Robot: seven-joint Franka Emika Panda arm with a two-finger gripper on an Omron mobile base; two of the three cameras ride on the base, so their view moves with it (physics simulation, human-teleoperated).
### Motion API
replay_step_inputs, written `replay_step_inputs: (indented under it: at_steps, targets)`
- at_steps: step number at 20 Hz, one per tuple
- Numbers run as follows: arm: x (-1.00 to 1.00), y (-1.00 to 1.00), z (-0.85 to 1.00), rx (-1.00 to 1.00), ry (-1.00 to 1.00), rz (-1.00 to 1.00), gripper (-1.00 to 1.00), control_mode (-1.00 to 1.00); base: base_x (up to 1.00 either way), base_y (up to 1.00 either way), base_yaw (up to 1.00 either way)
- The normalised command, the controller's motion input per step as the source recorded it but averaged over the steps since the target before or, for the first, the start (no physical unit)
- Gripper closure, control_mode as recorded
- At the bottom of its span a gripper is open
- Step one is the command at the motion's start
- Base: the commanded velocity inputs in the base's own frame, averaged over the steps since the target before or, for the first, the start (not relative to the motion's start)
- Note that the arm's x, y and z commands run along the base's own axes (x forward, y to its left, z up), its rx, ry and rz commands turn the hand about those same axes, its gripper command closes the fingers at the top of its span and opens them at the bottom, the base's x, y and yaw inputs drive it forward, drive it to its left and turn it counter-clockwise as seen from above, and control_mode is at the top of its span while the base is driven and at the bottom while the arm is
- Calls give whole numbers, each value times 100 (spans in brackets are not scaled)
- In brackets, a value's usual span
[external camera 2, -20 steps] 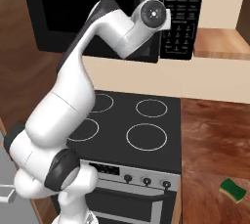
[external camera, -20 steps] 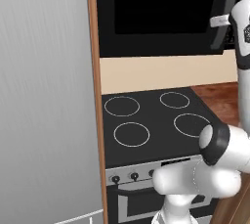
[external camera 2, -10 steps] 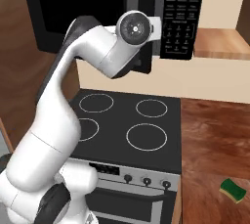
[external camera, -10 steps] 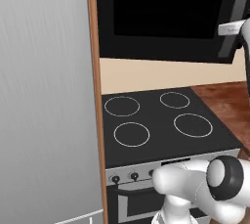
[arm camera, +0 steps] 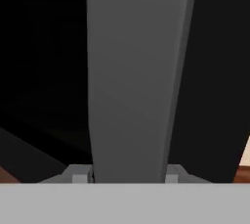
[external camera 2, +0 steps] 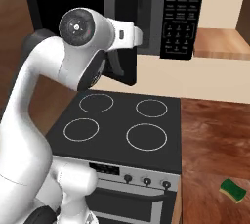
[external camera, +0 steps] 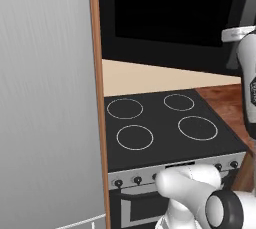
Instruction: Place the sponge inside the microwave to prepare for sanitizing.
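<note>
Jaws clamped on the microwave's grey bar handle (arm camera: 136,76), which runs straight up between the fingertips in the hand view. Microwave (external camera 2: 183,17) door stands partly swung out above the stove (external camera 2: 122,125). Sponge (external camera 2: 232,190) sits well apart, on the wooden surface (external camera 2: 215,140) right of the stove, untouched. Judging by looks: sponge is light, soft, squashy, not fragile, won't slip much. Best taken across its narrow sides, yellow and green layers pinched together, gently so it doesn't buckle. Handle is stiff, holds a firm pull.
</note>
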Motion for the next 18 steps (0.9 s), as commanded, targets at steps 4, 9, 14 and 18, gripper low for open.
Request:
replay_step_inputs:
  at_steps: [4,9,14,18]
  targets:
    - [-72,40,-3,0,0,-19,100,-100,0,0,0]
    - [-69,40,0,0,0,-18,100,-100,0,0,0]
    - [-54,42,0,0,0,-13,100,-100,0,0,0]
    - [-50,51,0,1,0,-9,100,-100,0,0,0]
